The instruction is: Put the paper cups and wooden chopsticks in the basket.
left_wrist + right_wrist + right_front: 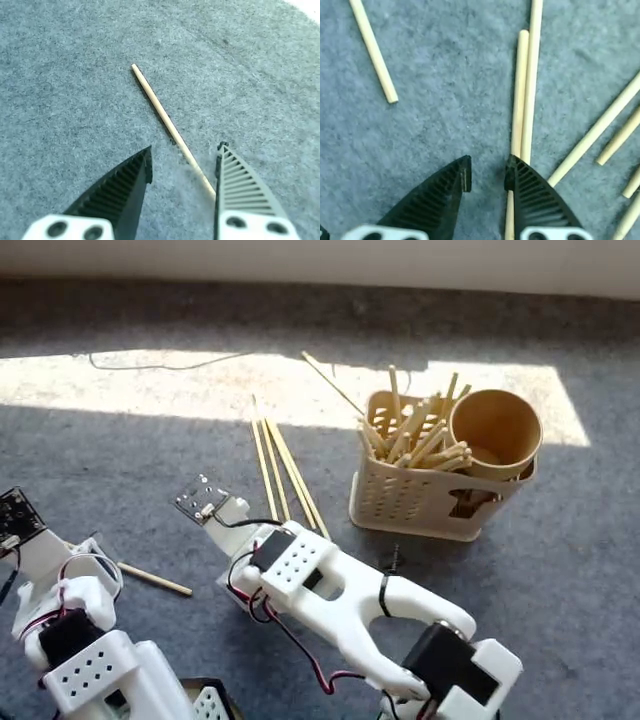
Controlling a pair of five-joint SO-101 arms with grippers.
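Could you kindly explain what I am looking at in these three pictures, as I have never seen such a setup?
These are two small white robot arms, each ending in a two-fingered claw. The high view looks down from above; the other two come from cameras on each arm's wrist. On the grey surface stands a basket holding a paper cup and many chopsticks, with loose chopsticks beside it. The left claw is open over a single chopstick; the right claw is open over a pair of chopsticks. Neither holds anything.

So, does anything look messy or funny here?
Yes. The chopsticks in the basket poke out every which way, a loose bunch lies on the carpet beside it, and a lone chopstick lies apart.
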